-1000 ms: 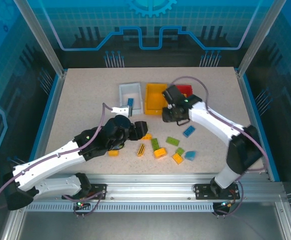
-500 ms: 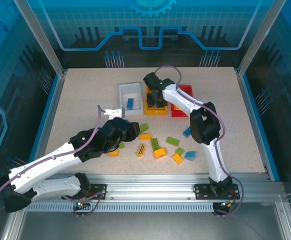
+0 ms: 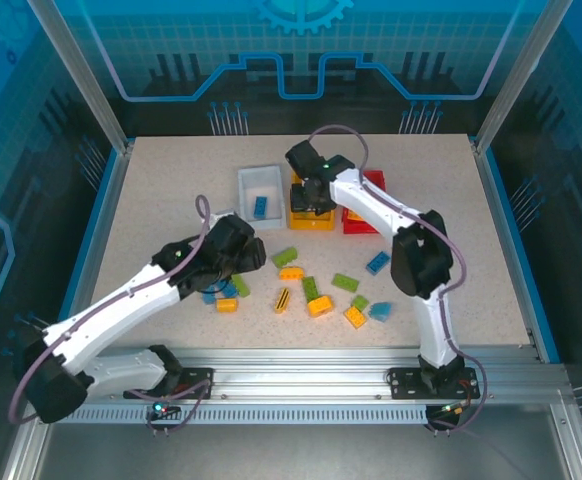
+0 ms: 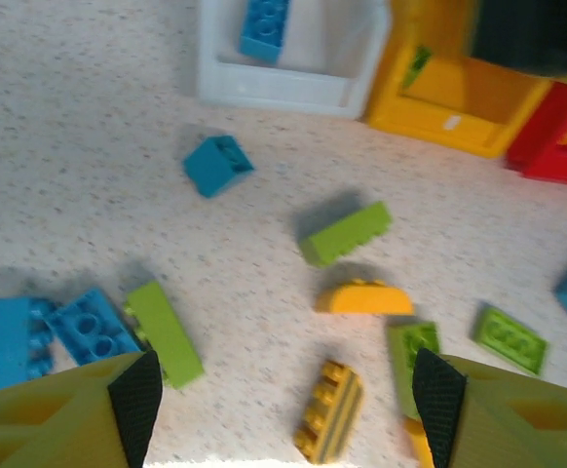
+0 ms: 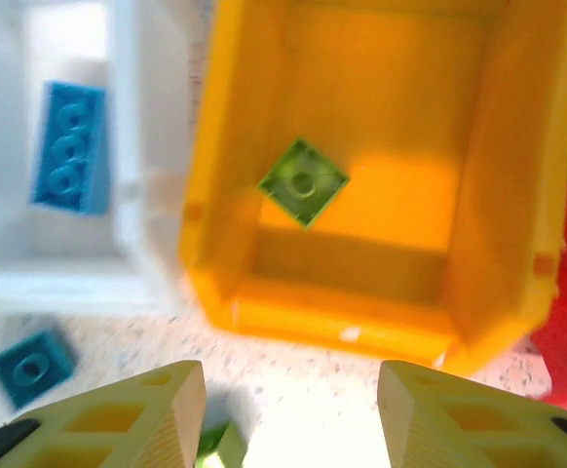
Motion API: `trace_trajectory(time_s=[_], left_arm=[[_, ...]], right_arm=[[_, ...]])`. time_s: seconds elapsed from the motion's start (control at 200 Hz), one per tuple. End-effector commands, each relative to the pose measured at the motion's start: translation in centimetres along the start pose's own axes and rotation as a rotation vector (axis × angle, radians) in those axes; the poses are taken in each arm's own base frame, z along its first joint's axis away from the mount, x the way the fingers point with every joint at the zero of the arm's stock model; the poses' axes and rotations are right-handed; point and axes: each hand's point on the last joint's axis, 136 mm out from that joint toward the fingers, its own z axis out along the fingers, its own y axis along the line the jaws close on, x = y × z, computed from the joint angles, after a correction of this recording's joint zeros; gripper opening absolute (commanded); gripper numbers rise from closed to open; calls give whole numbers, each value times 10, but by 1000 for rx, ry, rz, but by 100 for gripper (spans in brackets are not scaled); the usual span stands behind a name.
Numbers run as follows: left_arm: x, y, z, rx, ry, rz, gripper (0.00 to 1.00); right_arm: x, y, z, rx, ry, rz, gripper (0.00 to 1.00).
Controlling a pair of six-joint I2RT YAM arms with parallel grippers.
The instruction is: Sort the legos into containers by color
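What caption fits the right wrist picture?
Green lego in the yellow bin, blue lego in the white bin beside it.

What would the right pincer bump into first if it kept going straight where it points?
Probably the yellow bin, at its near wall, or the green brick lying inside it; depth is hard to judge.

White rectangular plastic bin, open top, holds one blue studded brick lying flat. Yellow-orange plastic bin touching its side holds a small green square brick, hollow underside up, turned diagonal. Red plastic bin sits beside the yellow one. Loose in front of the bins: blue cube brick, long green brick, yellow-orange arched brick, and more scattered.
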Motion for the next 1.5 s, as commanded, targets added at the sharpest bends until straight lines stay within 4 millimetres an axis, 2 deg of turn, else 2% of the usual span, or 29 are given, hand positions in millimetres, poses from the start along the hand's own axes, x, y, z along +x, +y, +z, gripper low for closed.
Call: trace_trajectory(time_s=[0.0, 0.065, 0.185, 0.29, 0.42, 0.545, 0.78, 1.055, 1.24, 1.351, 1.496], left_arm=[[9, 0, 33, 0, 114, 181, 79], [8, 2, 58, -11, 156, 253, 79], [3, 8, 95, -25, 165, 350, 78], [-5, 12, 116, -13, 146, 386, 79], [-9, 12, 137, 3, 169, 424, 80], [-14, 9, 149, 11, 207, 429, 80], [-22, 7, 161, 33, 251, 403, 80], [-5, 10, 171, 24, 348, 354, 76], [-1, 10, 168, 24, 357, 306, 64], [-1, 12, 167, 5, 347, 285, 53], [4, 17, 174, -45, 353, 279, 49]], right_arm=[[6, 29, -54, -112, -149, -91, 54], [25, 34, -66, -157, -177, -115, 55], [67, 33, -73, -225, -159, -101, 56], [98, 33, -76, -247, -133, -93, 57], [120, 34, -81, -257, -111, -86, 57], [127, 34, -89, -268, -113, -79, 58], [126, 30, -103, -277, -131, -72, 58], [126, 25, -108, -274, -140, -65, 58], [126, 22, -107, -269, -142, -59, 58], [126, 21, -105, -273, -138, -51, 58], [127, 21, -104, -278, -134, -46, 58]])
